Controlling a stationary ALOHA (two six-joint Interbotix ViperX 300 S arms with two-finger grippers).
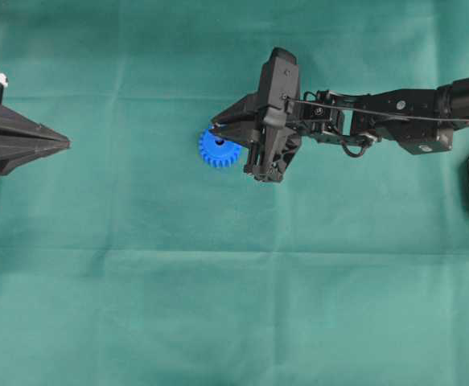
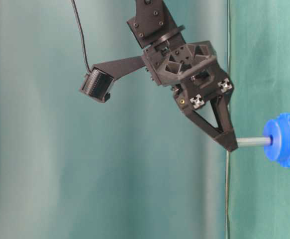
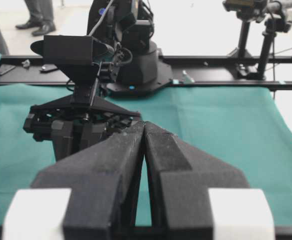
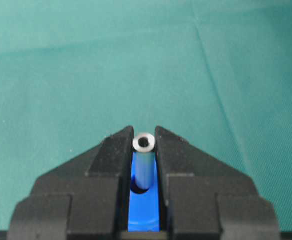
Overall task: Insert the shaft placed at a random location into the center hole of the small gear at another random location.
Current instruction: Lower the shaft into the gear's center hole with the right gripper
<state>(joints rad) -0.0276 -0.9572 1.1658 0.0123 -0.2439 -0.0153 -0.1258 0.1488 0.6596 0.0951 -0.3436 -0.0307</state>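
The right end effector (image 1: 216, 127) is clamped on the shaft (image 4: 144, 162), its 2 dark fingers (image 4: 116, 150) pressing the silvery pin from either side near its upper end. In the right wrist view the shaft's ring-shaped top end shows between the fingertips, and its lower end sits in the center hole (image 4: 140, 189) of the small gear (image 1: 219, 148). The table-level view shows the shaft (image 2: 254, 142) bridging the fingertip and the gear's raised hub (image 2: 272, 141), with bare pin visible between them.

The small gear lies flat on the green cloth of the tabletop (image 1: 218, 305), a little above the middle of the overhead view, partly under the right end effector.

The left end effector (image 1: 67, 144) rests at the left edge of the overhead view, well apart from the gear. Its fingers (image 3: 116, 165) are together, meeting along a thin seam with nothing between them.
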